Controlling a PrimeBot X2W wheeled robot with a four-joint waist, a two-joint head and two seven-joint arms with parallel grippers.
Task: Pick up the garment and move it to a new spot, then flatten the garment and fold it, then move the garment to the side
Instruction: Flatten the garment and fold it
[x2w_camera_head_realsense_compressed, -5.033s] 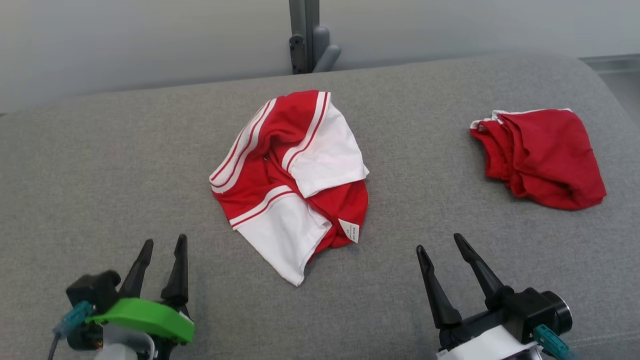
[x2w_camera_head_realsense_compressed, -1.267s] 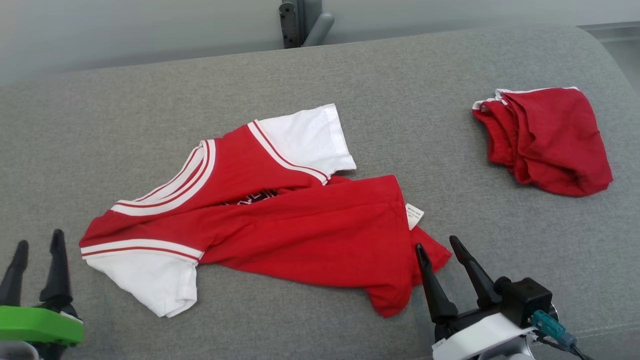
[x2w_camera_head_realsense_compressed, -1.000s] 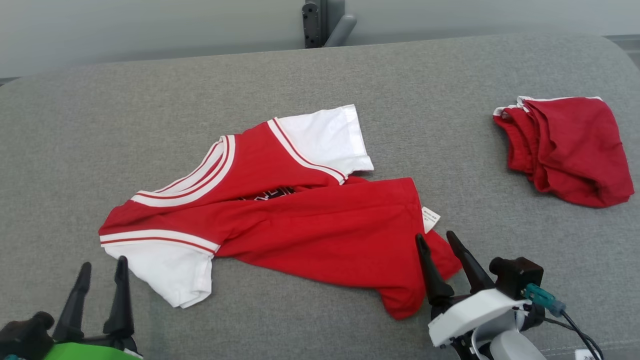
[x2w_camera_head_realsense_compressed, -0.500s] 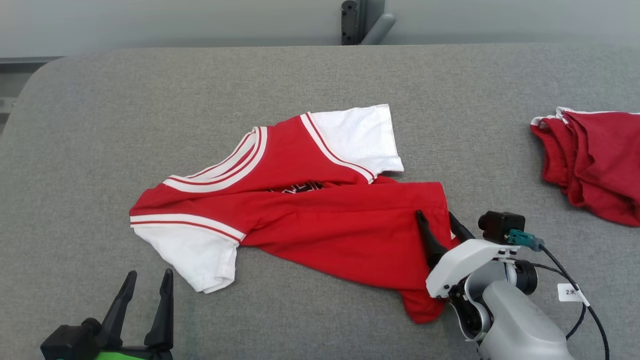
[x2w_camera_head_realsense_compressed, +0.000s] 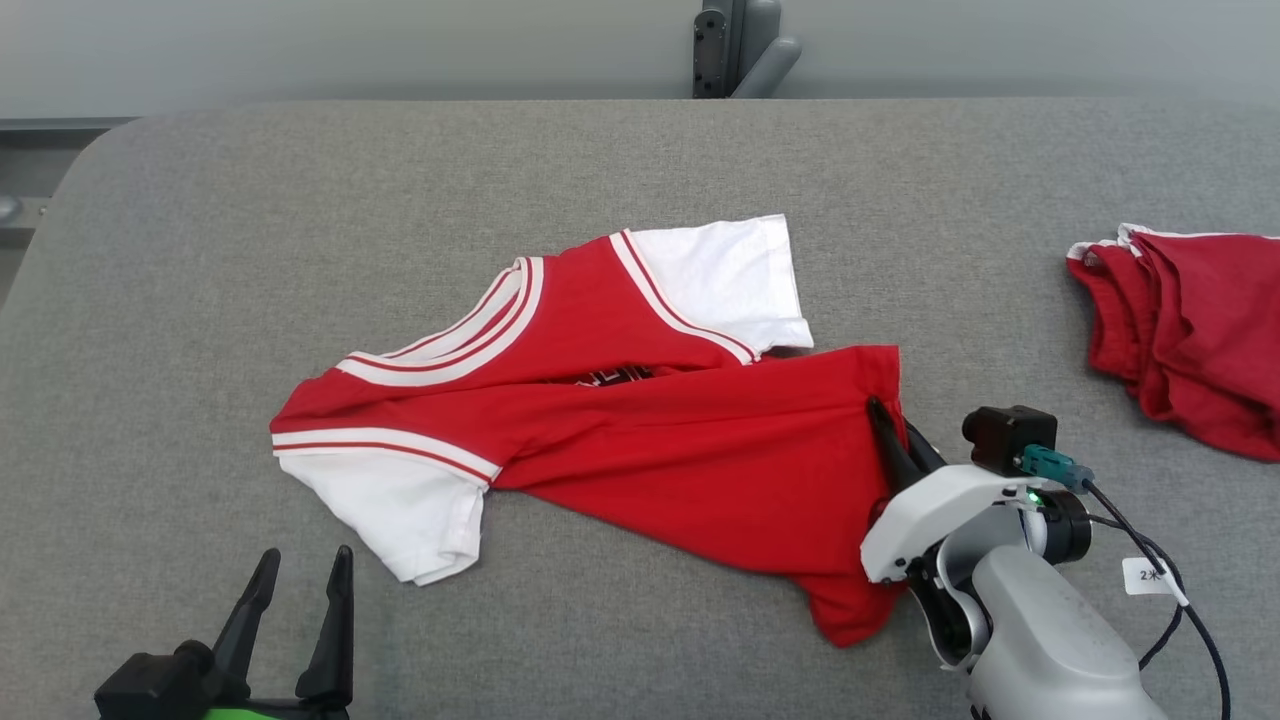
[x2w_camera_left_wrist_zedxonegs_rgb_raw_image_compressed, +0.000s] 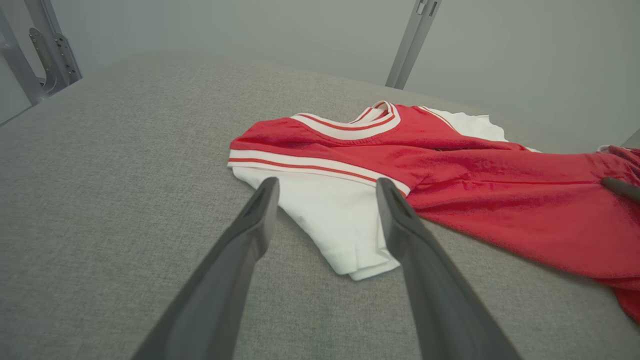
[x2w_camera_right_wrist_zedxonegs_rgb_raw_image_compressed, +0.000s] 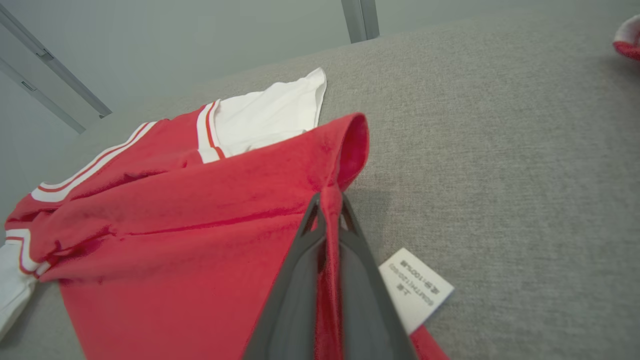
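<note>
The shirt (x2w_camera_head_realsense_compressed: 640, 440) lies spread across the middle of the gray padded surface (x2w_camera_head_realsense_compressed: 300, 220). It has a red body and white sleeves, and its lower half is folded diagonally over the chest. The right gripper (x2w_camera_head_realsense_compressed: 890, 420) is closed on the red hem at the shirt's right side, with a ridge of cloth pinched between both fingers (x2w_camera_right_wrist_zedxonegs_rgb_raw_image_compressed: 295, 280). A white label (x2w_camera_right_wrist_zedxonegs_rgb_raw_image_compressed: 415, 287) lies just beside them. The left gripper (x2w_camera_head_realsense_compressed: 307, 555) is wide and holds nothing. It sits near the white sleeve (x2w_camera_head_realsense_compressed: 400, 510) at the shirt's left end, apart from it. A second red pile (x2w_camera_head_realsense_compressed: 1180, 340), possibly folded clothing, lies well apart on the right.
</note>
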